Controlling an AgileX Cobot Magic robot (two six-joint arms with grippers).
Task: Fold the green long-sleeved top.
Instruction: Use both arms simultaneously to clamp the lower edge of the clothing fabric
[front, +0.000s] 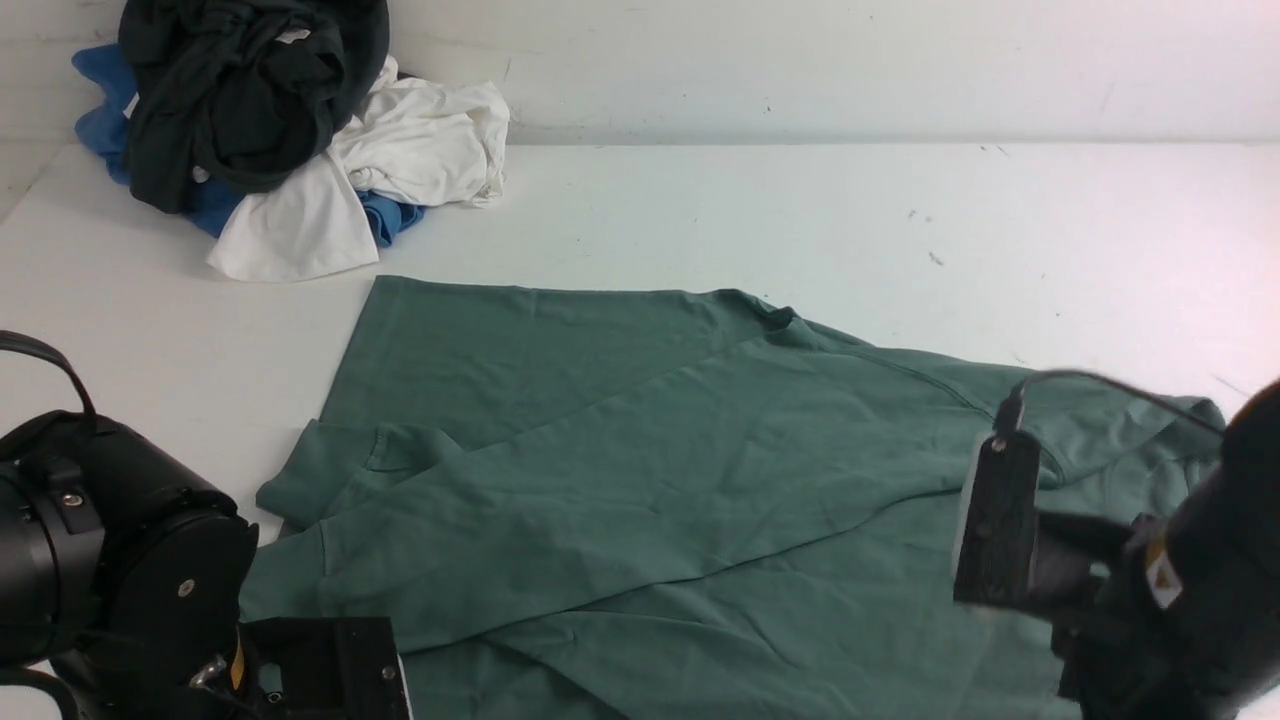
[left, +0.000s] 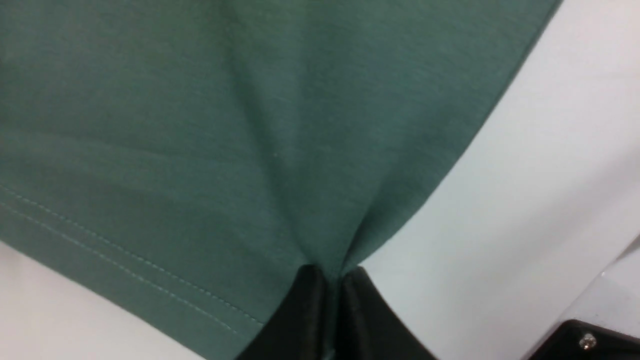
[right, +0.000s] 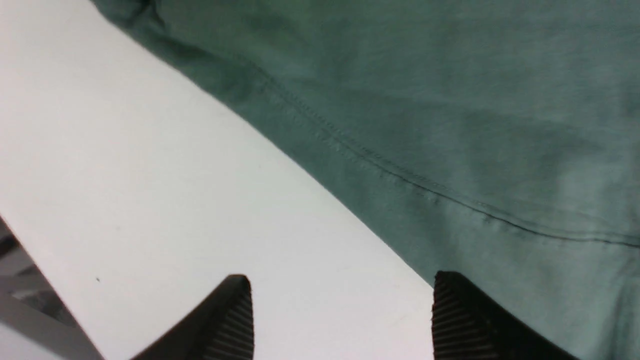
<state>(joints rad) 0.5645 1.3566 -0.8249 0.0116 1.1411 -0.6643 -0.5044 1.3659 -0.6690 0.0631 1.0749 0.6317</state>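
Pinching matte green knit top (left: 200, 125), L claw (left: 332, 276) tight; R claw (right: 341, 287) ribbed, spread.

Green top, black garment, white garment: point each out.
green top (front: 640, 470), front view, middle of its body.
black garment (front: 240, 90), front view, its bunched middle.
white garment (front: 430, 140), front view, crumpled upper part.

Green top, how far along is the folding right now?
Early on. Done: the green top lies spread on the table with one sleeve laid across its body. In hand: the left gripper is shut on fabric near the hem; the right gripper is open at the hem edge, gripping nothing. Left: folding the body over, which has not begun.
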